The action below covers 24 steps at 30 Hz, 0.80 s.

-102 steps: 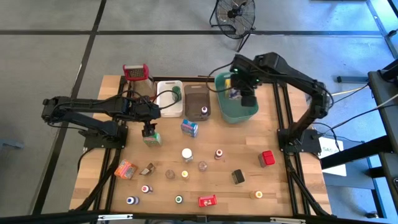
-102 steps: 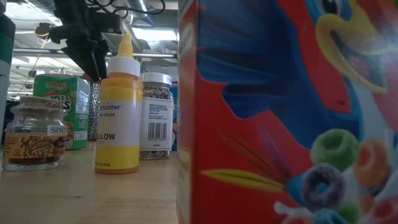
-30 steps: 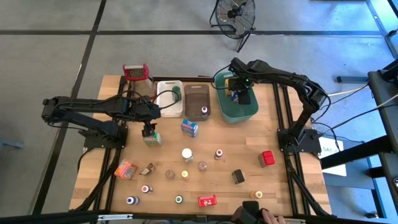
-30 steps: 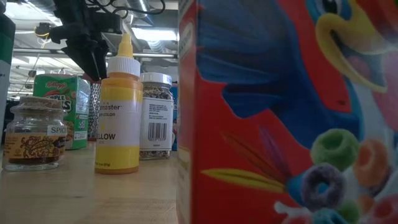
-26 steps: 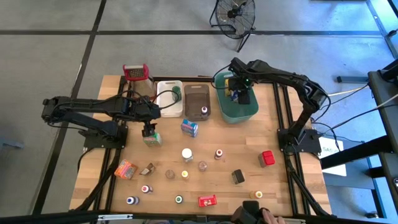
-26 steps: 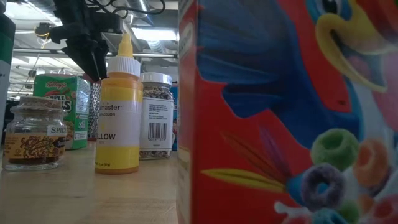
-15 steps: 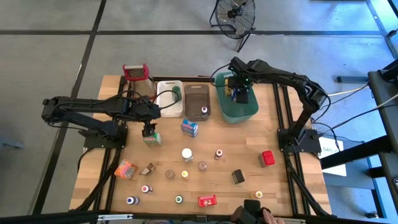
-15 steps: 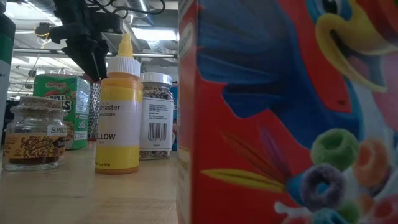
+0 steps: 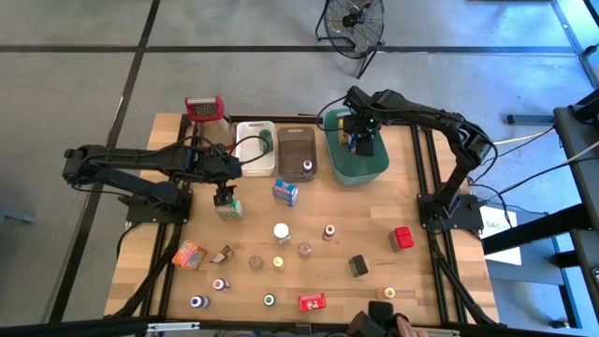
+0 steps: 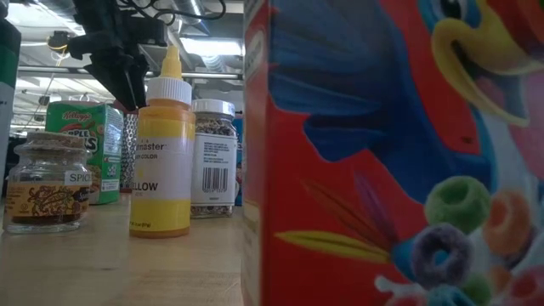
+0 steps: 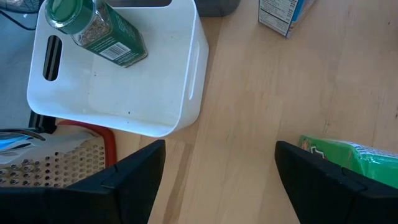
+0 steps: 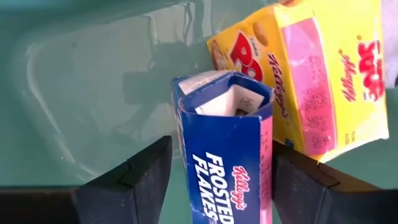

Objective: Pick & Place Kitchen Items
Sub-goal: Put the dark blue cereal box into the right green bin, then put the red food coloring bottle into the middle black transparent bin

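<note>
Blue Frosted Flakes box (image 12: 225, 146) stands between the right jaws — untouched.

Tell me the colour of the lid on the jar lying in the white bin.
Green lid, clearest in the left wrist view.

Both arms are matte black all over, chunky jointed segments with rounded housings at the elbows. The left arm (image 9: 140, 167) has black cables looping off its wrist, and the left gripper (image 11: 214, 180) ends in two flat, wedge-shaped dark fingers with faint moulded steps along their inner edges. The right arm (image 9: 435, 126) looks the same, slimmer in the forearm, with a tiny green light glowing just behind the jaws. The right gripper (image 12: 217, 180) has the same plain black angular fingers, with no visible markings or screws.
</note>
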Available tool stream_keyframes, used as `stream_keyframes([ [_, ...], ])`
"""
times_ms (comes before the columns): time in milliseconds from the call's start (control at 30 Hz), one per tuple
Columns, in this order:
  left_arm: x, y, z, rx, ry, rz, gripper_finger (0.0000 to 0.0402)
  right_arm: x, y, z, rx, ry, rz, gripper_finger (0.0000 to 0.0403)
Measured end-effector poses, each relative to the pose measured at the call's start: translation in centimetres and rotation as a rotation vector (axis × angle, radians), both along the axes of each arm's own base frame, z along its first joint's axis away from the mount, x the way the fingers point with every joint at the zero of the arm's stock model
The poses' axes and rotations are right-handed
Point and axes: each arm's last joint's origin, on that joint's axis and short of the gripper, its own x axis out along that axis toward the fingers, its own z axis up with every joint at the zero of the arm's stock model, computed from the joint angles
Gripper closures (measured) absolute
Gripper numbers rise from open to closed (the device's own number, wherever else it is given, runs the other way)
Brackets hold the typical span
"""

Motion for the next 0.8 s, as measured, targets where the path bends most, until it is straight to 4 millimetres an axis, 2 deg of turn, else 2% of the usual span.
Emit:
stream_keyframes([
  [233,0.0,0.0,0.0,0.0,0.0,0.0,0.0103,-0.2,0.2,0.6,-0.01,-0.014,-0.017,0.0162],
  [433,0.0,0.0,0.0,0.0,0.0,-0.001,0.0103,-1.0,1.2,3.2,-0.062,-0.081,-0.007,0.0162],
  [600,0.0,0.0,0.0,0.0,0.0,0.0,0.0103,-1.5,2.9,5.7,-0.108,-0.159,-0.005,0.0162],
  [800,0.0,0.0,0.0,0.0,0.0,0.0,0.0103,-2.2,6.2,8.8,-0.154,-0.266,0.042,0.0162],
])
